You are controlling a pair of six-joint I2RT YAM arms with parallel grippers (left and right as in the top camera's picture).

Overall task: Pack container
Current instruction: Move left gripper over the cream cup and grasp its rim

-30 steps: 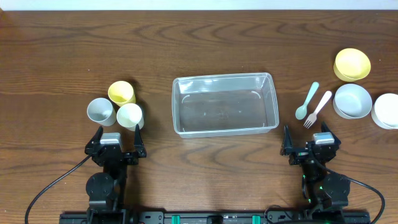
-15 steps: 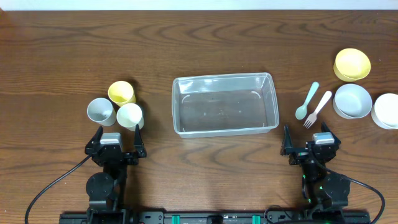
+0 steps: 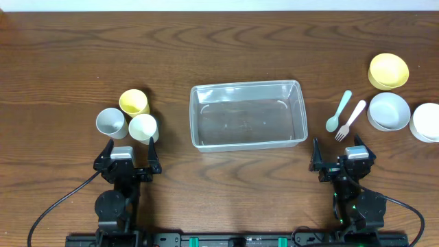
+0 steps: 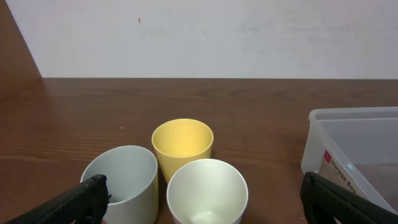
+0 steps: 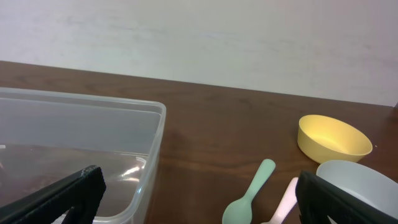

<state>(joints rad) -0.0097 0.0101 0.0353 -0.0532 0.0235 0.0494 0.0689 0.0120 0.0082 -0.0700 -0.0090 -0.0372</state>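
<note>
The clear plastic container (image 3: 248, 114) lies empty in the middle of the table; its edge shows in the left wrist view (image 4: 360, 146) and the right wrist view (image 5: 81, 143). Three cups stand to its left: yellow (image 3: 134, 102), grey-white (image 3: 110, 122) and cream (image 3: 143, 127). A mint spoon (image 3: 338, 112) and a pink fork (image 3: 350, 119) lie to its right. My left gripper (image 3: 128, 152) is open and empty just in front of the cups. My right gripper (image 3: 341, 154) is open and empty in front of the cutlery.
A yellow bowl (image 3: 388, 71), a grey-white bowl (image 3: 388, 110) and a white bowl (image 3: 426, 122) stand at the far right. The arm bases and cables sit at the table's front edge.
</note>
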